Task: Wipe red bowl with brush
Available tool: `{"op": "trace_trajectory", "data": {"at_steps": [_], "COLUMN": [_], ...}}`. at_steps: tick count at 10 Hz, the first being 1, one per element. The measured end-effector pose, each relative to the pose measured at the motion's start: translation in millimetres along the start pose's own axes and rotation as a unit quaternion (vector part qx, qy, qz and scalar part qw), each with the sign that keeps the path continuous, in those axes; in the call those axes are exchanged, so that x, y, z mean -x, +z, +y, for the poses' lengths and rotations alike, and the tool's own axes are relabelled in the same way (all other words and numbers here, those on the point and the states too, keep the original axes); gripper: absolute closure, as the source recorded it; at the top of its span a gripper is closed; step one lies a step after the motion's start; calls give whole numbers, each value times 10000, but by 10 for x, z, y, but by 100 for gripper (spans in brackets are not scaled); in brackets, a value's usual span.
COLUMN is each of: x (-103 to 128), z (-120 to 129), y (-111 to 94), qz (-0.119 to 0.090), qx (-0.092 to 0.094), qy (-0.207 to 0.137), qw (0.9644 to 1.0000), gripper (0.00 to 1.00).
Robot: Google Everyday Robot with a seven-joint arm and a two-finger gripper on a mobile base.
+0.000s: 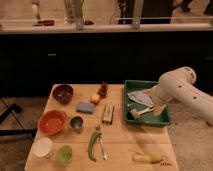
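The red bowl [51, 122] sits on the wooden table's left side, wide, shallow and empty. The brush [137, 113] lies in the green tray [131, 85] at the right. Its round head points left and its pale handle runs right towards the gripper. My gripper [158, 108] hangs well above the tray at the handle's right end, on the white arm that reaches in from the right. The gripper is far from the red bowl.
A dark maroon bowl [63, 93] and a metal cup [76, 123] stand near the red bowl. A blue sponge [85, 107], a wooden block [107, 113] and a green-handled utensil [93, 145] lie mid-table. A white cup [43, 147], a green cup [64, 154] and a yellow item [145, 158] are at the front. A pale cloth [139, 96] lies in the tray.
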Motion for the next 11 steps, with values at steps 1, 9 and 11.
{"op": "trace_trajectory", "data": {"at_steps": [1,9,11], "x": [-69,-390,-393], "z": [-92,-66,-63], "y": [95,628,628], "qz": [-157,-460,-451], "qx": [-76,375,385], "qy": [-216,-2370,-2377], "qw": [9996,9697,9695], "gripper": [20,20,20]}}
